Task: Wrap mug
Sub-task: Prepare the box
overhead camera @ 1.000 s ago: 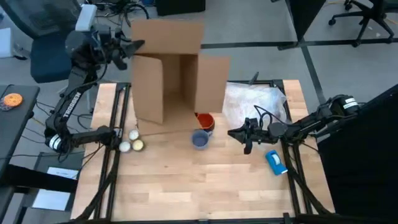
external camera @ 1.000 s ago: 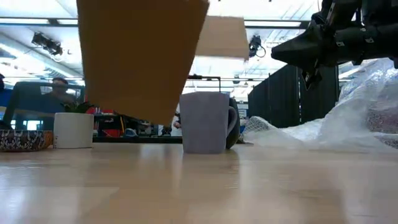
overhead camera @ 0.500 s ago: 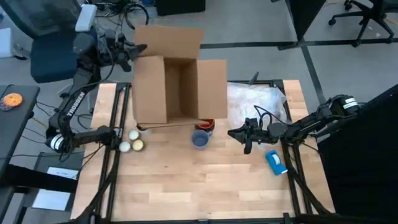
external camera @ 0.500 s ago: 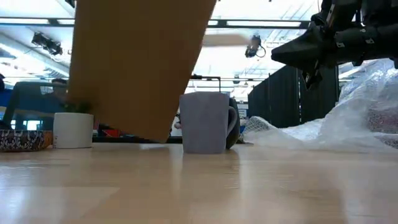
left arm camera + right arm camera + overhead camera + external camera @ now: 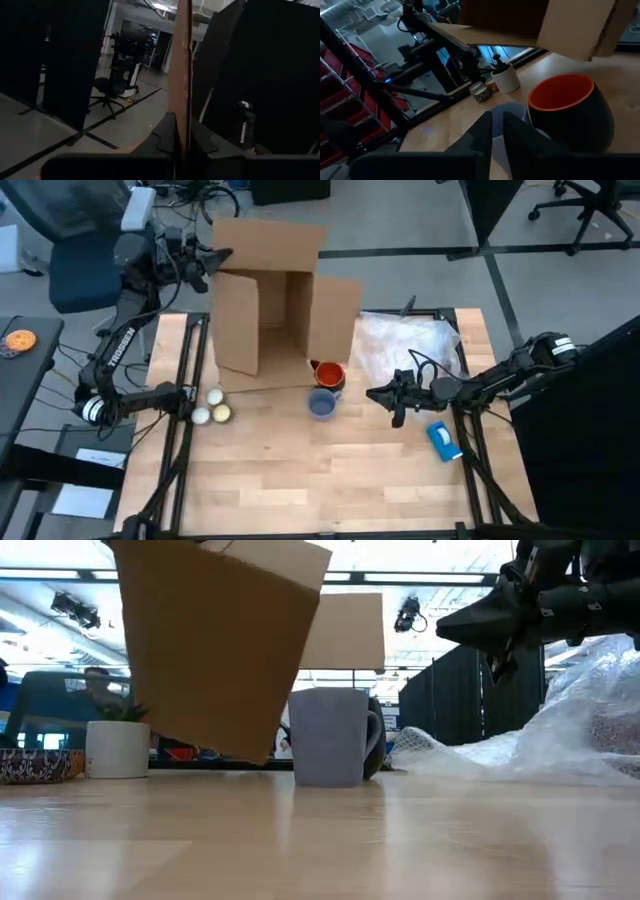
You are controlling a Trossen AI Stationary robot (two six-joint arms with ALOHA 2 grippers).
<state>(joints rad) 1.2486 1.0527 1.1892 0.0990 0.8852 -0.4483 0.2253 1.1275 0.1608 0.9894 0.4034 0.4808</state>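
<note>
The orange-red mug [image 5: 328,373] stands upright on the table just in front of a large cardboard box [image 5: 285,300], its bright inside up [image 5: 560,95]. A blue-grey mug [image 5: 321,404] stands next to it on the near side and hides most of it in the low view. My left gripper [image 5: 212,256] is shut on the box at its far left top. My right gripper [image 5: 385,395] hovers shut, to the right of both mugs, holding nothing. Crumpled bubble wrap [image 5: 405,345] lies at the far right. My left gripper pinches one cardboard flap of the box by its edge [image 5: 181,107] between its two fingers. The fingers come level from the table's left. The box hangs tilted, and its lowest corner [image 5: 255,755] seems just clear of the table top.
Three small round containers lie at the table's left and a blue object [image 5: 443,438] at its right edge. A white pot [image 5: 117,748] stands in the low view's left background. Bare wood lies across the near half.
My left gripper has rocked the box: it tipped the box down and more upright until its lower edge came near the table and partly covered the orange-red mug, then swung it up and back again, so the mug shows whole. My right arm has kept still.
</note>
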